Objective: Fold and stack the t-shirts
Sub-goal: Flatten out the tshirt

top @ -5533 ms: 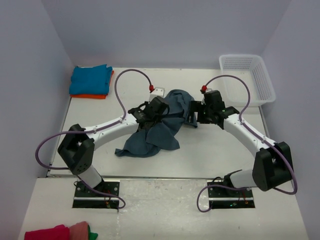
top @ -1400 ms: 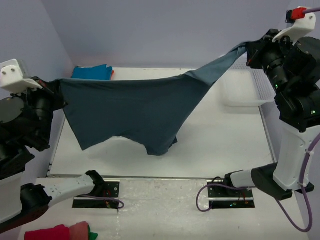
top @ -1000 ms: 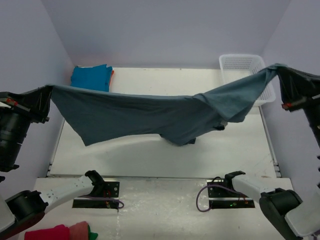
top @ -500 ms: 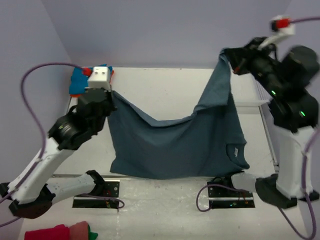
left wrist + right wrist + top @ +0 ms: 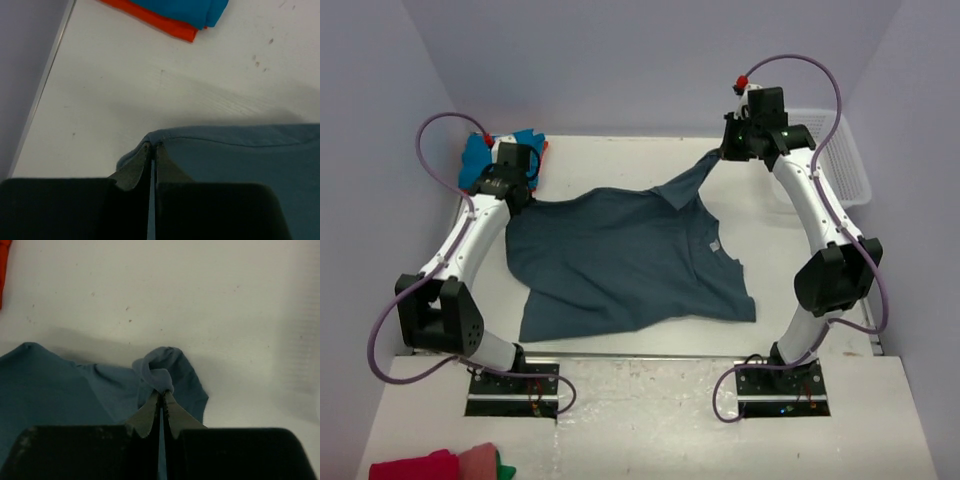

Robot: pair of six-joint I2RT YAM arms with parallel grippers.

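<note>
Top external view shows the slate-blue t-shirt [image 5: 620, 260] spread across the table [image 5: 620, 165], the left gripper [image 5: 520, 200] and right gripper [image 5: 723, 153] each clamped shut on its far edge, apparently to lay it flat for folding.

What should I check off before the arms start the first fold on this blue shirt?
1. Left jaws shut on slate-blue shirt, far-left corner: ok.
2. Right jaws shut on its far-right corner: ok.
3. Shirt spread flat on table: not ok, bunched at right jaws.
4. Shirt apart from turquoise shirt lying on orange shirt: ok.
5. Shirt apart from basket: ok.
</note>
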